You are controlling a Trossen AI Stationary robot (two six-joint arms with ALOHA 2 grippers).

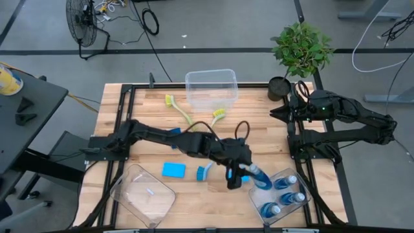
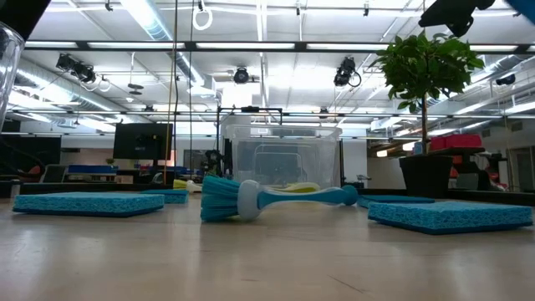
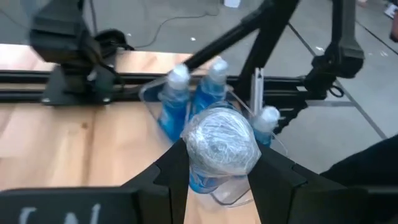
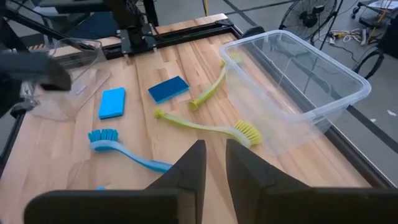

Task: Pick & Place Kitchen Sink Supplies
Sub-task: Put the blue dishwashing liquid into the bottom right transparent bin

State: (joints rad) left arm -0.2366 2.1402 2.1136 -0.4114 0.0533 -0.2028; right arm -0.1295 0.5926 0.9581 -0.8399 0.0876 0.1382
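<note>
High view shows my left gripper (image 1: 237,175) low and right of centre, clamped on a soap bottle (image 1: 258,176) that leans over the near edge of the bin (image 1: 304,206) at lower right. Three bottles (image 1: 286,192) already stand in that bin, so I judge this is the fourth and last going in; it isn't released yet. In the left wrist view the bottle's cap (image 3: 222,140) sits squeezed between my two fingers (image 3: 176,167), with the other bottles right behind it.

Everything else looks untouched. The blue brush (image 1: 204,171) and a light blue sponge (image 1: 173,169) lie at lower centre, the two yellow-green brushes (image 1: 194,115) lie beside the bin (image 1: 211,88) at upper centre, and a darker sponge (image 4: 168,89) shows in the right wrist view. The third bin (image 1: 143,194) at lower left seems to hold nothing.

My right gripper (image 4: 214,162) waits at upper right, fingers narrow with a slim gap, holding nothing.

So: bottles nearly done; brushes and sponges left, I reckon.
</note>
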